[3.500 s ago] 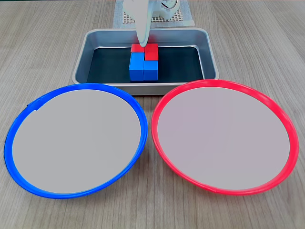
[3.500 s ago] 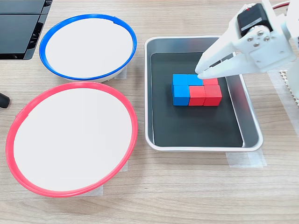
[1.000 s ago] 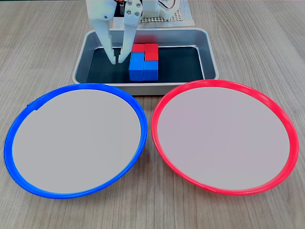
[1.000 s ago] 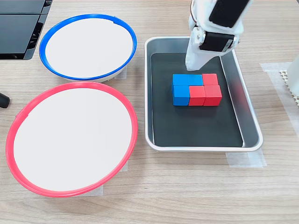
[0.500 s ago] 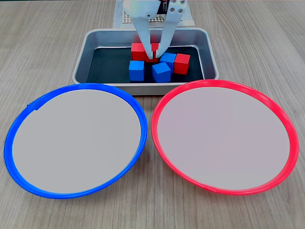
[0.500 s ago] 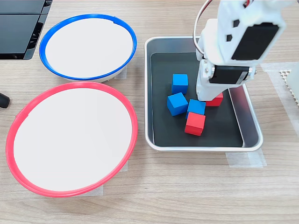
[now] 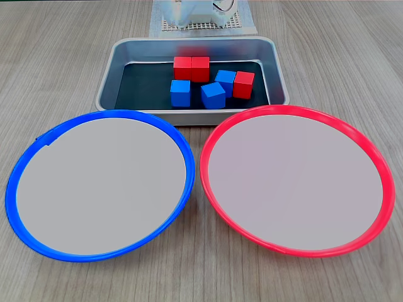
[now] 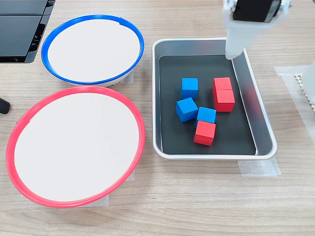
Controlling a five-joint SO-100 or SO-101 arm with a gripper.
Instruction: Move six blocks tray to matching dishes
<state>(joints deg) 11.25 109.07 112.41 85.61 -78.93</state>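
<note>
Silver-grey rectangular metal tray holds all 6 glossy cubes: 3 blue, 3 red. Blue-rimmed and red-rimmed round dishes sit on the wooden worktop. White claw hovers above the tray; I cannot tell its spread.

The arm is seen in a fixed view as white moulded plastic with a black rectangular motor block set into its upper part, narrowing to a pale pointed finger. In a fixed view, a white base is noted, with thin cables beside it.
</note>
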